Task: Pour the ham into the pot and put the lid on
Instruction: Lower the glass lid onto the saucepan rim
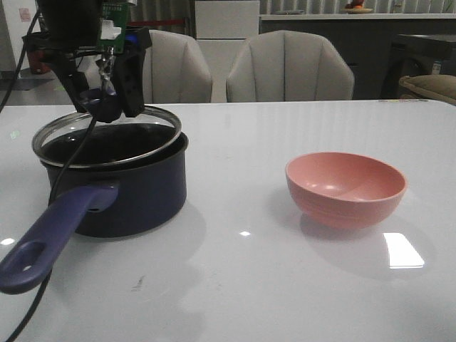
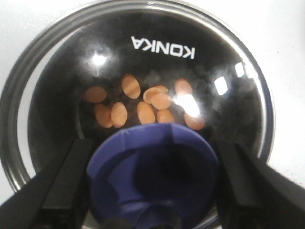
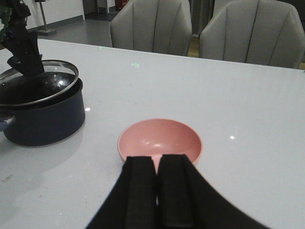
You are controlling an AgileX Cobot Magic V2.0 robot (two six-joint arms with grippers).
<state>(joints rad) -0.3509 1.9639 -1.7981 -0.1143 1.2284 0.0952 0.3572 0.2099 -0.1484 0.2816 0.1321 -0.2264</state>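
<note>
Left end effector (image 1: 114,96) is clamping the dark blue knob (image 2: 152,176) of the lid (image 1: 107,135), one finger (image 2: 62,186) pressing on each side of it. Glass and metal rim are hanging tilted over the pot (image 1: 117,185): in the front view the near-left edge is touching or almost touching the pot's rim, while the far-right edge is riding higher, so the lid is not yet seated. Seen through the glass in the left wrist view, the ham (image 2: 143,105) is lying as a loose cluster of orange-pink pieces on the black floor of the pot. The purplish-blue handle (image 1: 53,231) is pointing toward the front-left corner of the bench (image 1: 242,285).

Right end effector (image 3: 157,191) is hovering with its fingers pressed together, gripping nothing, in front of the pink bowl (image 1: 345,187), which is sitting empty and well apart from the pot.

Risks, as judged: because the lid is slanting, releasing now is likely to make it drop unevenly, clatter, or slide off the rim. Lowering off-centre could catch the metal rim on the pot's edge and shove the pot. A shallow hold on the flared knob could also slip.
</note>
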